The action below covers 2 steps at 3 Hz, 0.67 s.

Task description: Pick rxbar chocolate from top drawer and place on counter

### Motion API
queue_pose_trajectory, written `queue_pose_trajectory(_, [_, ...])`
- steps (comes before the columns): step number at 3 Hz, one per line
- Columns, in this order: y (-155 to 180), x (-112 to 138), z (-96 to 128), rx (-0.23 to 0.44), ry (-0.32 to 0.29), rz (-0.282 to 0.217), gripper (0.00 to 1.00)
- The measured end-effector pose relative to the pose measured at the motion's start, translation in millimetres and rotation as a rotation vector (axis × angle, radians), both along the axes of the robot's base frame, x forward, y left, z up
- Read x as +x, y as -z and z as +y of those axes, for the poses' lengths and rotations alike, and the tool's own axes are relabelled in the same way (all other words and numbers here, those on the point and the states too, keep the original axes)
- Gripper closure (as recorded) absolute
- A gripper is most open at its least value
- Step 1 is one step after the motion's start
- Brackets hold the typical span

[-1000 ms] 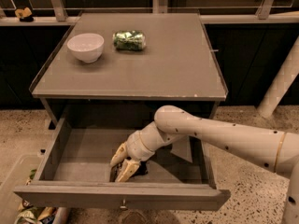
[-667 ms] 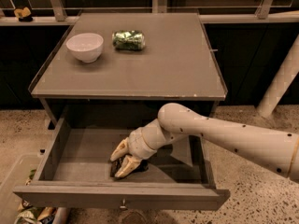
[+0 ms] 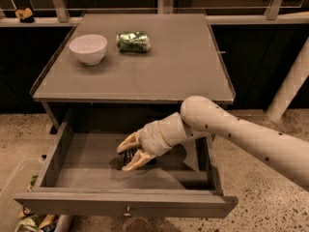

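Observation:
The top drawer [image 3: 120, 204] is pulled open below the counter [image 3: 169, 76]. My gripper [image 3: 129, 152] reaches into the drawer from the right, slightly above its floor. Its two pale fingers [image 3: 136, 160] are shut on the rxbar chocolate [image 3: 129, 155], a dark bar with pale printed lines that shows between them. The bar's far end is hidden by the gripper's body.
A white bowl [image 3: 88, 48] and a shiny green can sit at the back left of the counter. A clear bin [image 3: 14, 197] with items stands on the speckled floor at the left. A pale slanted post [image 3: 289, 81] stands at the right.
The gripper has risen, with the dark bar held between its fingers. The arm's elbow sits higher.

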<state>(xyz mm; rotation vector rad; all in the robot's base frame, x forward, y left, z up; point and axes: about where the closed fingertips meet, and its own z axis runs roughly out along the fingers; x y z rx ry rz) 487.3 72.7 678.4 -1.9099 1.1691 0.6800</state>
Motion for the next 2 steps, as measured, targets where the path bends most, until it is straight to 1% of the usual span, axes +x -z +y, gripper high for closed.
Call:
queue_pose_trajectory(1, [-26.9,-2.4,-11.2,0.043,-0.024,-0.058,1.0])
queue_pose_trajectory(2, [-26.9,-2.4,-11.2,0.043,-0.024,-0.058,1.0])
